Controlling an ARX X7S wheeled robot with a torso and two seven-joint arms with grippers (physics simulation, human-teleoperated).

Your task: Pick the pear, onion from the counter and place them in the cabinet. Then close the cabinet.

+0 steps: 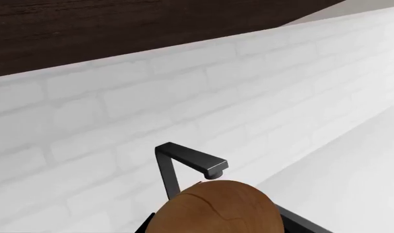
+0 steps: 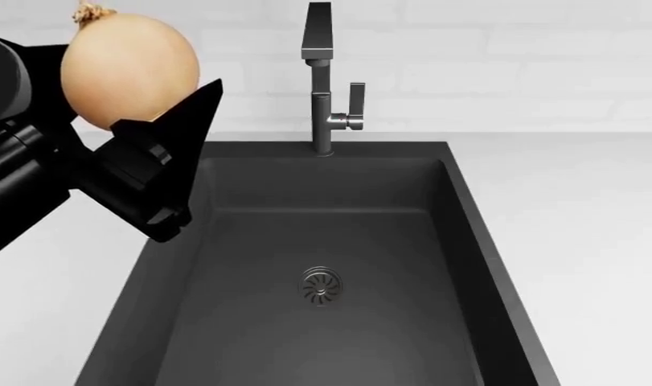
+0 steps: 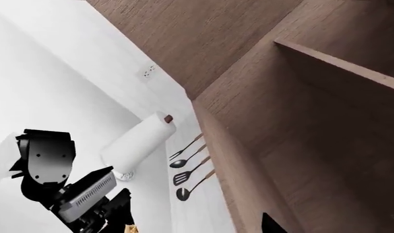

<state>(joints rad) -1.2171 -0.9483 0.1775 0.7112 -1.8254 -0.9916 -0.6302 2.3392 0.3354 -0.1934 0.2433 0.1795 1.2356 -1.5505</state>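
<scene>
My left gripper (image 2: 143, 121) is raised at the left of the head view and shut on the onion (image 2: 127, 68), a round tan bulb with a papery tip. The left wrist view shows the onion (image 1: 216, 208) close up between the dark jaws, below the black faucet (image 1: 190, 162). The right wrist view looks into the open wooden cabinet (image 3: 326, 126) with its shelf (image 3: 339, 65). One dark fingertip (image 3: 271, 224) shows at the frame's edge with nothing held beside it. The pear is out of view. The white counter (image 2: 583, 241) surrounds the sink.
A dark grey sink (image 2: 315, 241) with a drain (image 2: 320, 285) and a tall black faucet (image 2: 320, 80) lies below the left arm. A paper towel roll (image 3: 135, 143) and hanging utensils (image 3: 190, 167) sit on the white wall beside the cabinet. The dark cabinet underside (image 1: 119, 29) hangs above the brick wall.
</scene>
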